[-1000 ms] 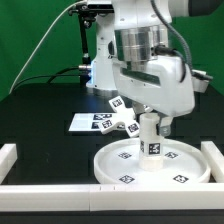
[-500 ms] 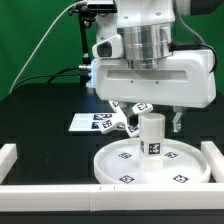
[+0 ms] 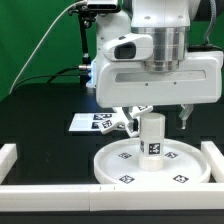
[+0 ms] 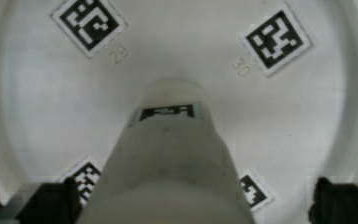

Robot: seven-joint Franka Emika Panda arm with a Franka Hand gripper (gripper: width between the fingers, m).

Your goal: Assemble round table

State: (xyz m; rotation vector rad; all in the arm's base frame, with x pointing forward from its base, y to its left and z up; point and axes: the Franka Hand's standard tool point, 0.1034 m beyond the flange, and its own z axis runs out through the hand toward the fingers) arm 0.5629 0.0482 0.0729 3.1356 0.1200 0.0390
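Swung square to the camera since a second ago, the pincer point(image 3: 156, 116) now hangs just above the short leg point(image 3: 152, 138). It is released, its fingers point(image 3: 184, 117) spread wide to either side and touching nothing. That leg stands upright on the hub of the round disc point(image 3: 112, 166), in the lower centre of the exterior frame on the black surface point(image 3: 40, 110). Behind it, centre-left, the cross-shaped base point(image 3: 122, 122) lies partly hidden, next to the marker board point(image 3: 84, 122). From the wrist, the leg runs between both fingertips with a gap each side.
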